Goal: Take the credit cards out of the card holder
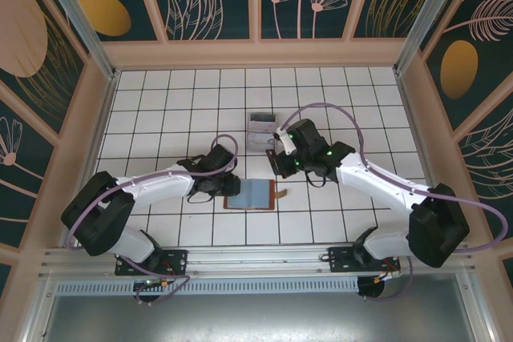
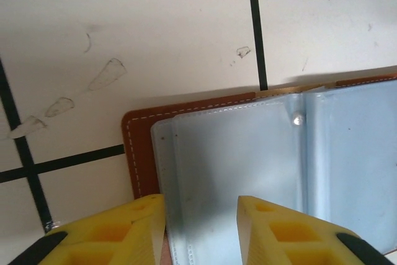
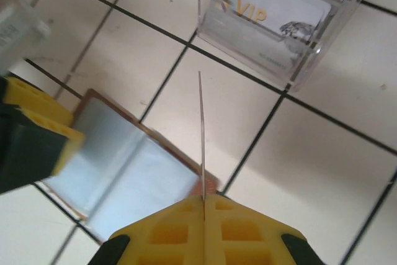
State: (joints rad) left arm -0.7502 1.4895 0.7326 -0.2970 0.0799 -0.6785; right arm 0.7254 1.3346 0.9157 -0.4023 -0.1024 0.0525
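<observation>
My right gripper [image 3: 203, 203] is closed on one credit card [image 3: 201, 134]. I see the card edge-on, as a thin line standing out from between my yellow fingers. I judge that I hold it by one edge so that the free edge can go down into the clear plastic tray [image 3: 291, 60]. This tray stands ahead of this hand, a little to the right, and a VIP card [image 3: 260, 13] already leans inside it.

The card holder [image 3: 124, 159] lies open and flat on the tiles, near this hand on its left side, apart from the held card.

My left gripper [image 2: 201, 224] is over the holder's left end. Its fingers stand partly apart, with the blue-grey sleeve between them, directly under and ahead of this hand. I cannot tell if they press on it. Probably this hand is there to steady the holder.
</observation>
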